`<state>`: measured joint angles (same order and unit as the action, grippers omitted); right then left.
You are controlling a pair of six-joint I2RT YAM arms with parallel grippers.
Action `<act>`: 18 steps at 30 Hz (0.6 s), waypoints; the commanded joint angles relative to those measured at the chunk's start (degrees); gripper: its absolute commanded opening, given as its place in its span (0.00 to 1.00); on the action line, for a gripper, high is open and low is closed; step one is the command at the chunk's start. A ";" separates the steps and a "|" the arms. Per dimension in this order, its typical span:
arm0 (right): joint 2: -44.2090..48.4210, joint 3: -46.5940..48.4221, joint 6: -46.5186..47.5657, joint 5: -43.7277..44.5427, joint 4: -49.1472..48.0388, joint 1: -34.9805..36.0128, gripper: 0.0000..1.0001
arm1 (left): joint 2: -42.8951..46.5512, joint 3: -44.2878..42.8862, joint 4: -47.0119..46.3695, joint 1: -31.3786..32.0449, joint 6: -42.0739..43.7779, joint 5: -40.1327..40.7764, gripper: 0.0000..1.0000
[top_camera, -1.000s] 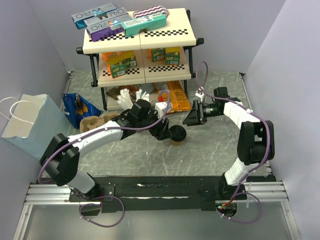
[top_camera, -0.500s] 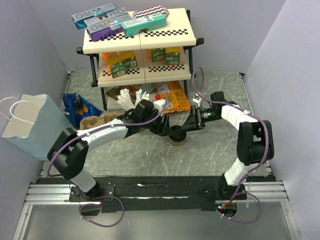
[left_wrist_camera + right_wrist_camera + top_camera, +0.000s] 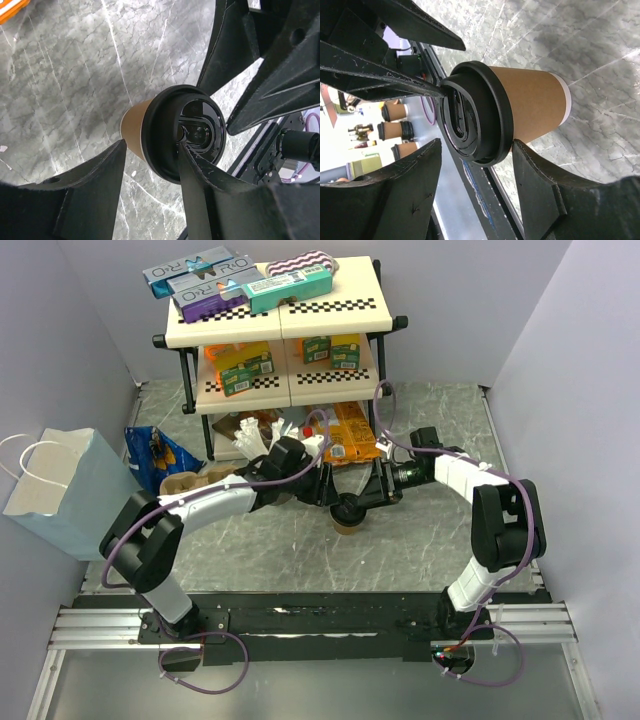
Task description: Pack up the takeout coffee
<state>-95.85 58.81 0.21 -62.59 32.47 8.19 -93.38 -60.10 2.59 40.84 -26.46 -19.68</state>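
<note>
The takeout coffee (image 3: 349, 513), a tan paper cup with a black lid, stands upright on the marble table in front of the shelf rack. My left gripper (image 3: 334, 496) reaches it from the left and my right gripper (image 3: 368, 498) from the right, both at lid height. In the left wrist view the takeout coffee (image 3: 170, 132) sits between the fingers of the left gripper (image 3: 152, 146); one finger lies against the lid top, the other stands just off the cup wall. In the right wrist view the right gripper (image 3: 476, 150) straddles the lidded takeout coffee (image 3: 520, 107): one finger touches below the rim, the other stands apart.
A brown pulp cup carrier (image 3: 190, 483) and a pale blue paper bag (image 3: 60, 490) stand at the left. The shelf rack (image 3: 290, 330) with boxes is behind, with white sticks (image 3: 255, 435) and orange packets (image 3: 350, 435) beneath it. A blue packet (image 3: 160, 455) lies beside the rack.
Both grippers have moved in on the cup from either side, the right one travelling left and down. The left jaws have narrowed round the lid. The cup has shifted slightly to the left and toward the front.
</note>
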 commanded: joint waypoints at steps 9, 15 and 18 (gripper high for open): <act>-1.79 0.17 -1.26 1.15 -1.97 0.51 0.63 | -0.04 2.79 -4.00 -0.41 -1.23 -1.94 0.51; -2.67 0.69 -0.82 2.47 -1.45 1.74 0.62 | 0.13 2.62 -3.56 -0.41 -0.26 -1.41 0.51; -3.11 0.96 -0.73 3.17 -1.27 2.18 0.61 | 0.13 2.79 -3.29 -0.67 -0.26 -1.76 0.51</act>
<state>-97.69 58.81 -0.99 -60.16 31.66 9.30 -93.54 -58.08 -1.32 40.56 -27.22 -21.37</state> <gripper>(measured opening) 0.618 0.512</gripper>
